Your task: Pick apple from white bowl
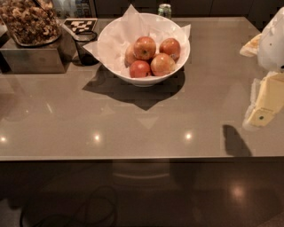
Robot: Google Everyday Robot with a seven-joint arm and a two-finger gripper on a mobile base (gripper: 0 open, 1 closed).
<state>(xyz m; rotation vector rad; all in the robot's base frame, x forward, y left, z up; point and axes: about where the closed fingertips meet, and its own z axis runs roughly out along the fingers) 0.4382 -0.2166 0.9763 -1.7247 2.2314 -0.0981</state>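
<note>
The white bowl stands at the back middle of the grey table. It is lined with crumpled white paper whose corners stick out over the rim. Several red-yellow apples lie in it, and the top one rests on the others. My gripper is at the right edge of the view. It is pale yellow and white, hangs above the table's right side, and is well to the right of the bowl and apart from it. Its shadow falls on the table below it.
A small dark cup stands just left of the bowl. A metal box at the far left carries a dish of brown snacks. A small glass jar stands behind the bowl. The table's front edge runs across the view.
</note>
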